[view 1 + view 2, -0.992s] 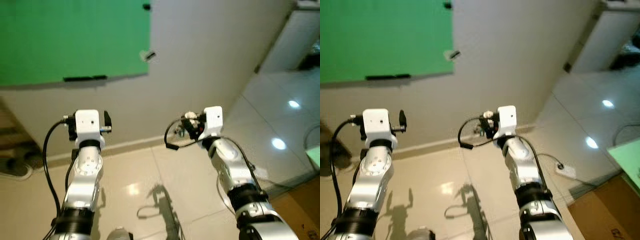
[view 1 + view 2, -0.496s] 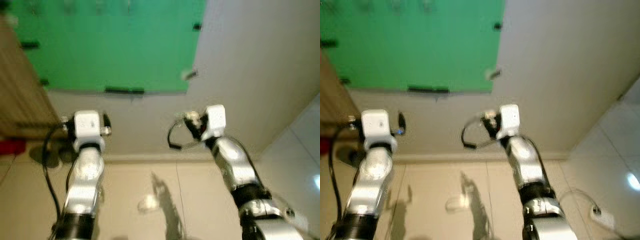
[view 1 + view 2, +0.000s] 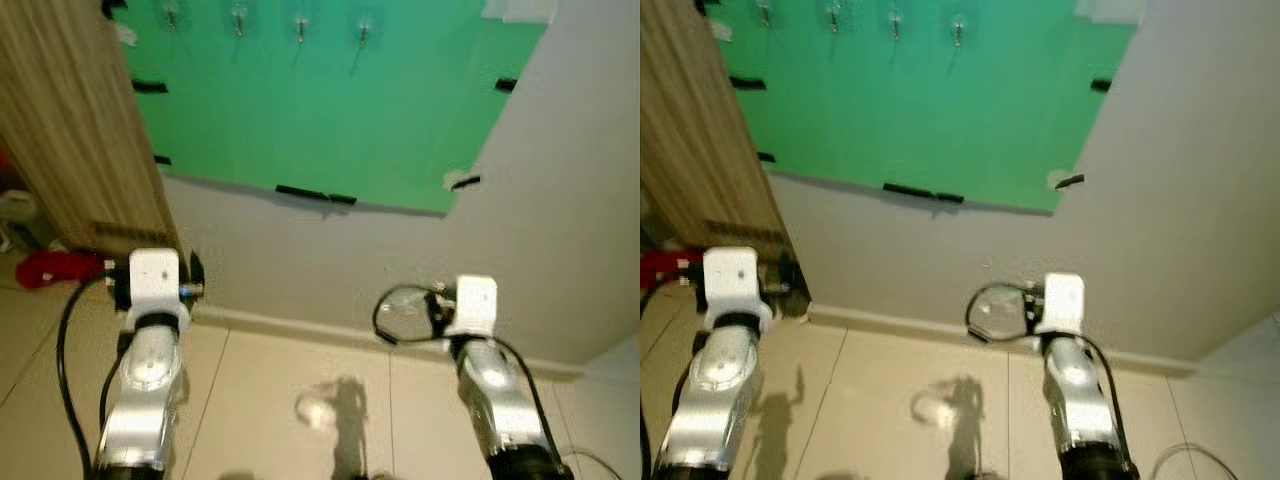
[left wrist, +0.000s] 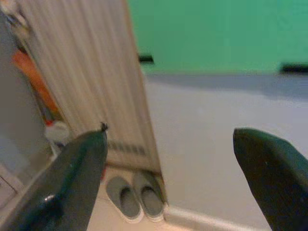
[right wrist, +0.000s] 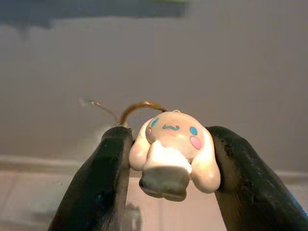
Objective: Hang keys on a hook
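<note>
Four small hooks (image 3: pixel 300 26) sit in a row along the top of the green board (image 3: pixel 330 110) taped to the grey wall (image 3: pixel 560 220), at about 12 o'clock from the robot. Black tape strips hold the board's edges.

The right hand (image 5: pixel 168 154) is clenched on one keychain (image 5: pixel 171 151), a cream, long-eared cartoon-dog charm squeezed between the two black fingers (image 5: pixel 103 178), with a thin gold ring (image 5: pixel 139 107) rising behind it. The head views show that hand raised at roughly 1 o'clock, low before the wall and well below the hooks.

The left hand (image 4: pixel 168 168) is released, its two fingers spread wide with nothing between them, raised at about 11 o'clock beside a wooden panel (image 3: pixel 70 130). Beyond it, one pair of grey slippers (image 4: pixel 134 195) lies on the tiled floor (image 3: pixel 270 400) at the panel's foot.
</note>
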`<state>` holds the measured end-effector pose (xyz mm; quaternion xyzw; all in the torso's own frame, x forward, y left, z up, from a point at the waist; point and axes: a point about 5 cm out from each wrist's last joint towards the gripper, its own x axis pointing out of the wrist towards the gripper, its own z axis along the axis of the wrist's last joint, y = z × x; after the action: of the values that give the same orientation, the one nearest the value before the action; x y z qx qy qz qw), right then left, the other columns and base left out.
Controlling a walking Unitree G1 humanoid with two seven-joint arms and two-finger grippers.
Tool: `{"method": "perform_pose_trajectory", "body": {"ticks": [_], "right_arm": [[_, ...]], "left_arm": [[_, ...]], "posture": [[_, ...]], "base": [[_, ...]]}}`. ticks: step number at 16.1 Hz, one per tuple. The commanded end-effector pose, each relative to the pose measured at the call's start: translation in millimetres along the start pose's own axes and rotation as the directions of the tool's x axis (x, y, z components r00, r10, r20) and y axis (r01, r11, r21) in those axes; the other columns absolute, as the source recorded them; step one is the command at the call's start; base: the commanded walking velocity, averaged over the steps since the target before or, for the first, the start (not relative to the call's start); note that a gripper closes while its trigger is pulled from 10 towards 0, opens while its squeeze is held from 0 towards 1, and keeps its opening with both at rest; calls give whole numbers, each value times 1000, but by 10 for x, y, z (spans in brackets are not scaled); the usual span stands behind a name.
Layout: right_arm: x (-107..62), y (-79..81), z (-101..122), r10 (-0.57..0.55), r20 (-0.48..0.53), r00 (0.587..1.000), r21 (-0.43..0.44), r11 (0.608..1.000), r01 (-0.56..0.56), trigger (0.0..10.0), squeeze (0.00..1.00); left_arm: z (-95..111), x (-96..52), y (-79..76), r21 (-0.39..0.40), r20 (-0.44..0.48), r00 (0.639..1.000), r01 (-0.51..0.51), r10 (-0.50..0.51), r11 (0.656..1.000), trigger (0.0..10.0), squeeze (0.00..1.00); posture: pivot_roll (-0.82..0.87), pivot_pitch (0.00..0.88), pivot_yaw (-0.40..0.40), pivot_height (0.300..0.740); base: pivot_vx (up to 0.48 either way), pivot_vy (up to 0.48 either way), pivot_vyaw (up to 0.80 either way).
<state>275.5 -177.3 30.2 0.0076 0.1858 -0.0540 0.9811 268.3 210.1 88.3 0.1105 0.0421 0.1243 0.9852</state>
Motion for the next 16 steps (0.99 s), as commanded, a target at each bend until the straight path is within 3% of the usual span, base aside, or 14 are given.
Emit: {"method": "perform_pose_trajectory", "body": {"ticks": [1,2,4,6,7,8,9,10,12,13,15,16], "right_arm": [[-16,9,188,-5,90,996,-11,1000,6,10000,0],[-21,23,203,2,99,995,-13,1000,0,10000,0],[-60,138,317,66,163,984,-44,997,-60,10000,0],[-107,296,415,212,183,960,-49,977,-206,10000,0],[-96,403,524,347,181,920,-74,938,-339,10000,0],[-94,440,589,411,180,894,-84,912,-402,10000,0],[-103,479,767,542,184,820,-157,840,-519,10000,0],[-102,463,854,593,164,788,-222,801,-557,10000,0],[-87,364,1025,670,112,734,-333,721,-607,10000,0],[-82,333,1089,691,99,716,-366,694,-620,10000,0],[-70,282,1275,735,87,672,-396,645,-654,10000,0],[-75,280,1309,748,83,658,-393,632,-668,10000,0]], "left_arm": [[117,60,-101,-27,46,998,49,-48,998,10000,0],[140,75,-122,-33,58,996,63,-61,997,10000,0],[238,110,-234,-68,120,977,187,-178,980,10000,0],[311,126,-291,-57,157,942,307,-295,950,10000,0],[353,163,-303,-35,166,919,368,-358,929,10000,0],[376,191,-291,-28,170,911,385,-375,922,10000,0],[431,270,-242,-2,194,892,416,-408,909,10000,0],[462,318,-213,3,213,869,457,-447,890,10000,0],[538,404,-106,125,230,823,504,-519,855,10000,0],[562,428,-75,144,237,800,532,-551,835,10000,0],[623,436,-82,192,237,715,629,-658,753,10000,0],[631,434,-90,185,227,689,663,-688,725,10000,0]], "posture": [[16,12,-69,740],[14,10,-67,740],[5,17,-66,740],[-2,22,-62,740],[-5,23,-60,740],[-6,23,-60,740],[-12,21,-55,740],[-13,18,-52,740],[-11,17,-47,740],[-11,19,-43,740],[-8,20,-46,740],[-8,20,-46,740]], "base": [[0,0,0],[0,0,0],[0,0,0],[0,0,0],[0,0,0],[0,0,0],[0,0,0],[0,0,0],[0,0,0],[0,0,0],[0,0,0],[0,0,0]]}}
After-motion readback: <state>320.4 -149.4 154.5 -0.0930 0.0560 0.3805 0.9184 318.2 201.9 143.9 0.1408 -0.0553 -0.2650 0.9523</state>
